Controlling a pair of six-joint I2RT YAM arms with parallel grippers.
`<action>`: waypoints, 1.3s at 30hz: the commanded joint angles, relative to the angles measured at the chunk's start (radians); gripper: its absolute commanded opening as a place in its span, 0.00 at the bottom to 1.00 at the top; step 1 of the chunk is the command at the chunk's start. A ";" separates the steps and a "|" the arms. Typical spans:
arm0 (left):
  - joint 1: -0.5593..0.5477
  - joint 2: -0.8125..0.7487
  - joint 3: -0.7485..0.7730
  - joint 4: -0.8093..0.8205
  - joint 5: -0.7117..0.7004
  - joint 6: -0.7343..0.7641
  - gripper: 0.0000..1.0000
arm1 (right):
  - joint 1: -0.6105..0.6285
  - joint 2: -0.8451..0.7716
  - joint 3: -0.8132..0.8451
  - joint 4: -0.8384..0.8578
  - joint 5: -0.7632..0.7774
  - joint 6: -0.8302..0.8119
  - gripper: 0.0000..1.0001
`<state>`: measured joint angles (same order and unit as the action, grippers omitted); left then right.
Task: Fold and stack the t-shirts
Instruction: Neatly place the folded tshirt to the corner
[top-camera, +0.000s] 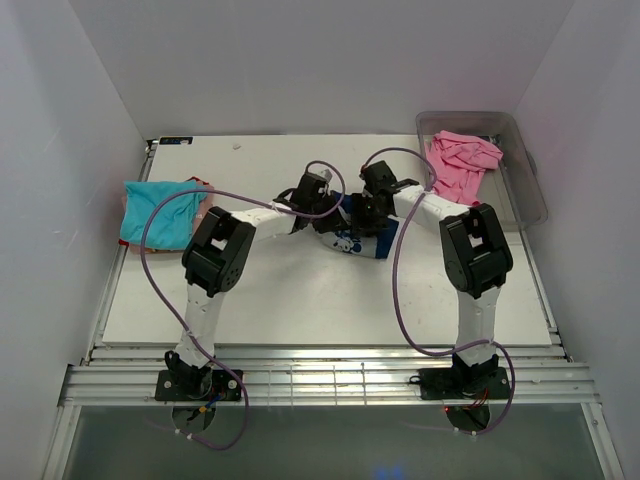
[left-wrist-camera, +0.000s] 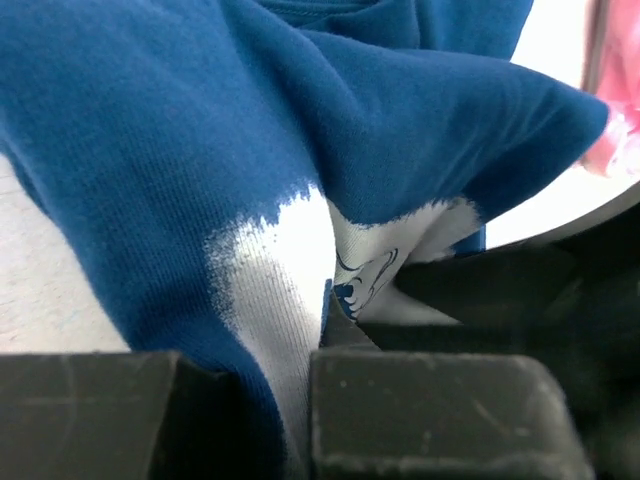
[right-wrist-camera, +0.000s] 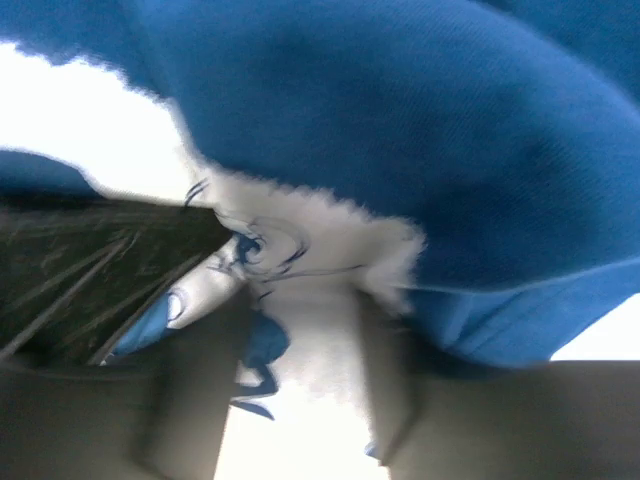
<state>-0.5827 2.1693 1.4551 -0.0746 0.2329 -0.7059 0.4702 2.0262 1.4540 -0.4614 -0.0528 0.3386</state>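
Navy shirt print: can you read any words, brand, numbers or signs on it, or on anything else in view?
No readable text anywhere.
White print on the navy t-shirt: only dark curled lines and solid blue shapes, no letters or numbers; blurred in the right wrist view.
Turquoise t-shirt, pink t-shirt, clear tub: nothing printed that shows.
Small dark item at the table's far-left corner: too small to read.

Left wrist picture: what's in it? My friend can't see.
A bunched blue t-shirt with a white print fills the view, pinched in the left gripper at the bottom. A bit of pink cloth shows at the right edge.
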 joint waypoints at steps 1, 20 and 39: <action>0.029 -0.043 0.016 -0.192 -0.063 0.071 0.00 | 0.019 -0.075 -0.037 -0.010 0.002 0.004 0.65; 0.469 -0.463 0.378 -0.892 -0.199 0.574 0.00 | 0.019 -0.261 0.002 -0.063 0.005 -0.052 0.86; 0.777 -0.579 0.205 -0.811 -0.172 0.625 0.00 | 0.028 -0.268 -0.023 -0.056 -0.064 -0.032 0.85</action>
<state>0.1661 1.6047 1.6623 -0.9565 0.0017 -0.0948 0.4923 1.7927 1.4380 -0.5243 -0.0998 0.3065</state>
